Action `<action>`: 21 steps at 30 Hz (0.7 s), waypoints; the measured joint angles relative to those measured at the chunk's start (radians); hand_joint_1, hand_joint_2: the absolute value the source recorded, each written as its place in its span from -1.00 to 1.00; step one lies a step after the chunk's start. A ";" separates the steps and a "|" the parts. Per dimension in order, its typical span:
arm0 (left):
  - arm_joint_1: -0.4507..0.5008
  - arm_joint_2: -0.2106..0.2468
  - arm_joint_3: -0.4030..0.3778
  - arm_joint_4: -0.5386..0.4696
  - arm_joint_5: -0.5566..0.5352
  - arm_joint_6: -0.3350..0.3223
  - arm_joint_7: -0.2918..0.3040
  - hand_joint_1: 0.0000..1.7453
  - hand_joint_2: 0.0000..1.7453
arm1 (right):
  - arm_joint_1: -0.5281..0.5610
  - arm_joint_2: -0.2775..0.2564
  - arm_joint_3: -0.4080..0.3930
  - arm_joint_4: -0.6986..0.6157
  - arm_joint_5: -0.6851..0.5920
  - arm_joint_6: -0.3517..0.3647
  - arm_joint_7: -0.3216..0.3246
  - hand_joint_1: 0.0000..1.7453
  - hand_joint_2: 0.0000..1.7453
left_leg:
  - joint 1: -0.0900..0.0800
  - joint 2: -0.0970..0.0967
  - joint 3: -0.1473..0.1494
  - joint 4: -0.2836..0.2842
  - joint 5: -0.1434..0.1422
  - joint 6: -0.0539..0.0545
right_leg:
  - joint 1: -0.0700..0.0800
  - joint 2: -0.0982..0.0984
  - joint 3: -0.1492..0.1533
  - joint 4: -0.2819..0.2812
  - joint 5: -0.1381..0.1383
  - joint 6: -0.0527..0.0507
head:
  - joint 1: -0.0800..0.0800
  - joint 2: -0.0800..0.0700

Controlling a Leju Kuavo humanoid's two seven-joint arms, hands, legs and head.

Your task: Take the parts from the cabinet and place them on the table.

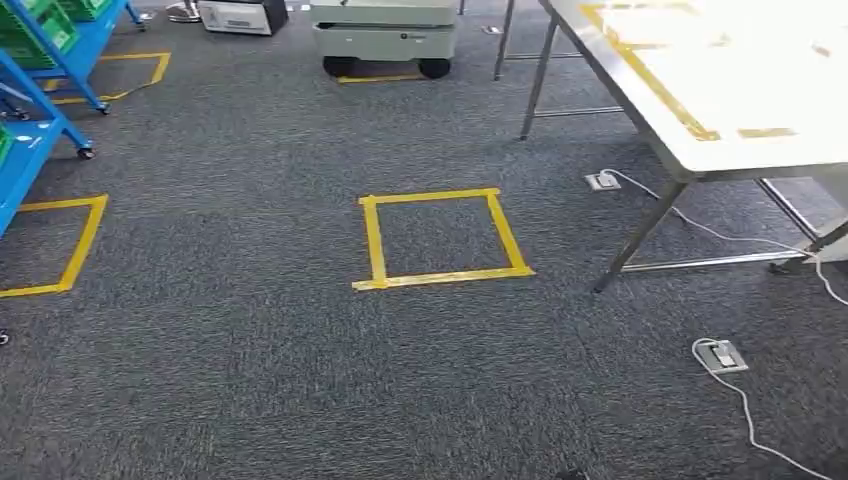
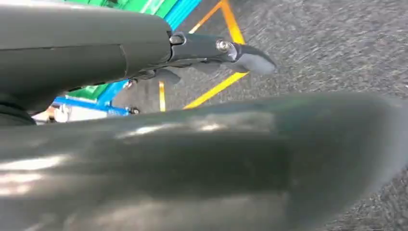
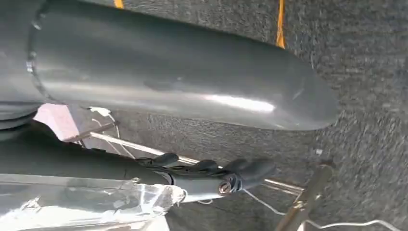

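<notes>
**Robot on the carpet between cabinet and desk, right hand empty**

The head view looks down on grey carpet. A yellow tape square (image 1: 443, 238) sits at the centre of the frame. The white desk (image 1: 720, 90) fills the upper right, its top bare apart from yellow tape lines. The blue cabinet (image 1: 30, 150) with green bins (image 1: 30, 30) runs along the left edge and upper left corner. A grey wheeled cart (image 1: 383, 38) stands at the top centre.

In the right wrist view, the right hand (image 3: 211, 175) lies with dark fingers stretched out flat, and crinkled clear plastic film shows in the lower left of that frame; what it wraps cannot be made out. The hand holds nothing. Desk legs and a white cable show behind it.

In the left wrist view, the left hand (image 2: 211, 55) holds nothing, fingers extended and loosely apart, with the cabinet's blue and green behind it.

The desk lies on the right, the same side as the right hand, so that arm seems the nearer one for setting down.
</notes>
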 joint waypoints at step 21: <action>-0.002 -0.006 0.023 0.000 0.011 -0.006 0.000 -1.00 -1.00 | -0.002 0.006 -0.018 0.006 -0.002 0.010 -0.013 -1.00 -1.00 | 0.003 0.125 0.003 0.006 -0.013 -0.055 | 0.010 -0.100 0.130 -0.311 0.158 -0.032 | -0.016 0.000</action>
